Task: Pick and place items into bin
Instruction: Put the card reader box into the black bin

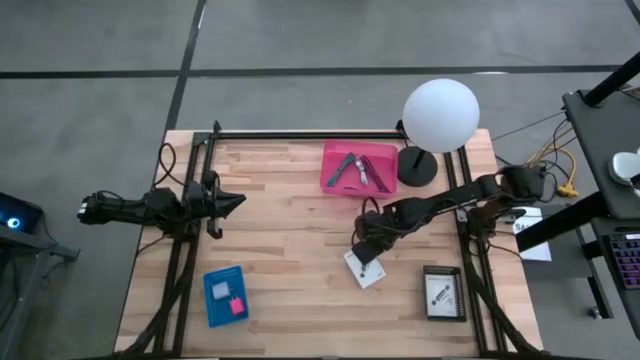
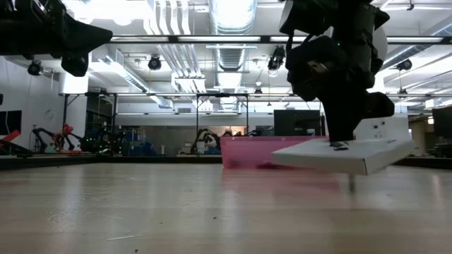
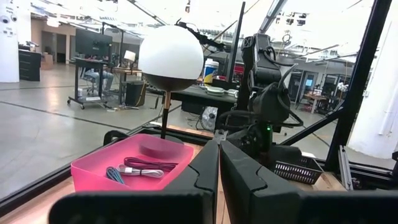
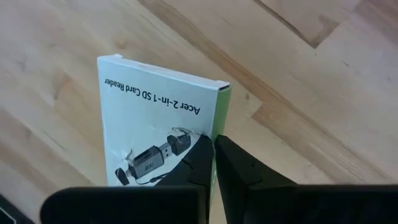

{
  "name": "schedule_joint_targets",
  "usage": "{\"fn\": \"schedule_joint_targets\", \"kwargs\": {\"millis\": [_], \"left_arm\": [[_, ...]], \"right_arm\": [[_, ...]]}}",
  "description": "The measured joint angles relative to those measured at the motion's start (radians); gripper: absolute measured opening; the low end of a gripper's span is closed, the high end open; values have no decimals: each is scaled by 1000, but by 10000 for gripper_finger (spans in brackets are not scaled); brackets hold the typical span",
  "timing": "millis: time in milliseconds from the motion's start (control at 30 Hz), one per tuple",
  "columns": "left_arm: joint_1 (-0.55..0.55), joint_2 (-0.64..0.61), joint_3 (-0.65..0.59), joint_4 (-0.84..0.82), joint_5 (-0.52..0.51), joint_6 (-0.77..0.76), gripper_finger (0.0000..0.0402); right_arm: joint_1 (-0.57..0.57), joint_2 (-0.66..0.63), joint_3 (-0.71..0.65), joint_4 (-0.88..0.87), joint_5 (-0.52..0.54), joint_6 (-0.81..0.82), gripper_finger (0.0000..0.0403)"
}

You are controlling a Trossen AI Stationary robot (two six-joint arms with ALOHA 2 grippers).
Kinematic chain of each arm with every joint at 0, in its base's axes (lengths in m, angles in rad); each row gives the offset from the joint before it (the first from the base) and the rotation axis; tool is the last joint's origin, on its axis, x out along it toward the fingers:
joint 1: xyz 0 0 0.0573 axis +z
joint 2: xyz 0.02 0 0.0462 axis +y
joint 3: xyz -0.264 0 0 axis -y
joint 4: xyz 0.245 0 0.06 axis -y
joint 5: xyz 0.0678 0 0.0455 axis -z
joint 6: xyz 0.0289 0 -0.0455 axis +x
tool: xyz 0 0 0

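Observation:
The white card box with black print (image 1: 366,270) (image 4: 155,137) is under my right gripper (image 1: 365,254) (image 4: 212,142), near the table's middle, and the gripper is shut on it. The pink bin (image 1: 358,167) (image 3: 130,165) stands toward the far edge; a bundled teal cable, a purple cord and a silvery bit lie in it. A blue basket (image 1: 225,295) near the front left carries a tiny pink piece (image 1: 237,306) and a pale cube (image 1: 220,290). My left gripper (image 1: 238,200) (image 3: 219,149) hovers shut over the table's left side. My right gripper comes from above, pointing down, at the box's long edge (image 4: 214,112), where the printed face meets the green side. Its nearly closed fingertips (image 4: 200,146) sit right on that edge. In the low view the box (image 2: 346,154) hangs slightly tilted, mostly clear of the table.
A lamp with a white globe (image 1: 440,115) and a black base (image 1: 417,167) stands right beside the bin. A black basket with a white card (image 1: 442,292) box in it stands near the front right. Black rails run along the table's left, right and far sides. Bare wood lies between the box and the bin.

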Motion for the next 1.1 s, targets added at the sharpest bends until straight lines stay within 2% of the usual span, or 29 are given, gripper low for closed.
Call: {"fn": "schedule_joint_targets", "kwargs": {"millis": [367,667,867,1100], "left_arm": [[0,-1,0,1,0,0,0],[0,-2,0,0,0,0,0],[0,-2,0,1,0,0,0],[0,-2,0,1,0,0,0]], "right_arm": [[0,-85,1,-32,-20,60,8],[22,-267,2,-181,-21,257,8],[103,-370,2,-303,-2,403,8],[252,-441,3,-377,13,623,8]]}}
